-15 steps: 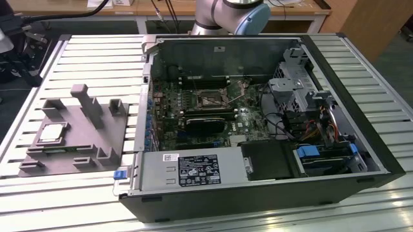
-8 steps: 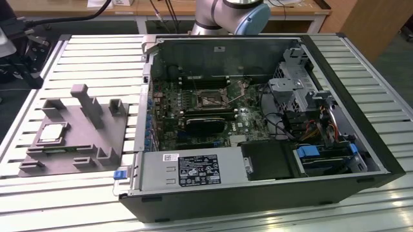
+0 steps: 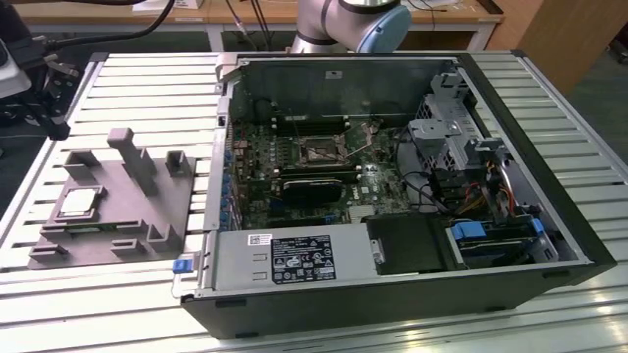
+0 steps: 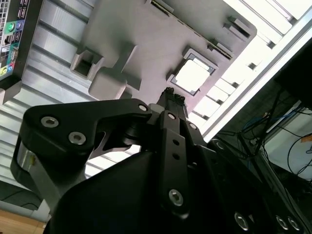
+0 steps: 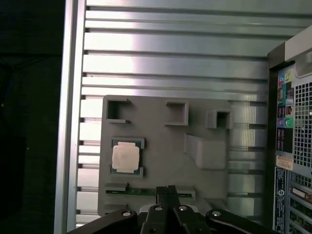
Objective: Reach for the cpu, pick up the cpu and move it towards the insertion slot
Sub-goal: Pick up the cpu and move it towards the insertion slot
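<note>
One cpu (image 5: 126, 157) lying in tray (image 5: 161, 124), gripper (image 5: 167, 189) near it, not touching, fingers pressed together on nothing, slot (image 3: 319, 153) well apart inside case (image 3: 393, 312).

Pale silver cpu (image 5: 126, 157), grey tray (image 5: 161, 141), black pincer (image 5: 168, 188), ribbed silver table (image 5: 170, 63), green circuit board (image 3: 257, 158)
</note>
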Motion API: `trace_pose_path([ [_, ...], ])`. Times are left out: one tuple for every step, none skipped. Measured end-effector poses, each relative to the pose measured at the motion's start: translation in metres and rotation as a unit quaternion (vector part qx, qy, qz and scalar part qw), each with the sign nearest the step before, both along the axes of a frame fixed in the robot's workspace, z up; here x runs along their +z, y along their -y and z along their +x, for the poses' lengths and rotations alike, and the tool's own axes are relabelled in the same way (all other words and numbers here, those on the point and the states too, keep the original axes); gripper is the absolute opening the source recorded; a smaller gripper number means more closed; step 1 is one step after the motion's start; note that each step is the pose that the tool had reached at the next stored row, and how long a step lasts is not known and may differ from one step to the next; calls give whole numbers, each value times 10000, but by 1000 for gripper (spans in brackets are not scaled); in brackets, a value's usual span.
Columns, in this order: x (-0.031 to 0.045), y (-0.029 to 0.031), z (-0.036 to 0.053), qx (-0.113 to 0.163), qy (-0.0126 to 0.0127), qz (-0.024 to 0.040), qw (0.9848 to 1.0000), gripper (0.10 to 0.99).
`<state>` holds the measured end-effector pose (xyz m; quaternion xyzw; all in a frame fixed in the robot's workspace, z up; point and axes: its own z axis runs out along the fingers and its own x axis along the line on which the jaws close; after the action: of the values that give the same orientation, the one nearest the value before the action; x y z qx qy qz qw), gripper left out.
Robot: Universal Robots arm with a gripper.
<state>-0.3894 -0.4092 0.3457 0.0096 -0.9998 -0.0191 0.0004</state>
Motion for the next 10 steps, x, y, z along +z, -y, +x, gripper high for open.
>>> trace_pose_path([
  [-11, 0, 0, 0, 0, 0, 10000, 106],
  [-21, 0, 0, 0, 0, 0, 10000, 106],
  [-32, 0, 0, 0, 0, 0, 10000, 106],
  [-41, 0, -1, 0, 0, 0, 10000, 106],
  [-49, 0, -1, 0, 0, 0, 10000, 106],
  [-60, 0, -1, 0, 0, 0, 10000, 106],
  [-71, 0, -1, 0, 0, 0, 10000, 106],
  [-82, 0, -2, 0, 0, 0, 10000, 106],
  [-94, 0, -2, 0, 0, 0, 10000, 106],
  [-105, 0, -2, 0, 0, 0, 10000, 106],
])
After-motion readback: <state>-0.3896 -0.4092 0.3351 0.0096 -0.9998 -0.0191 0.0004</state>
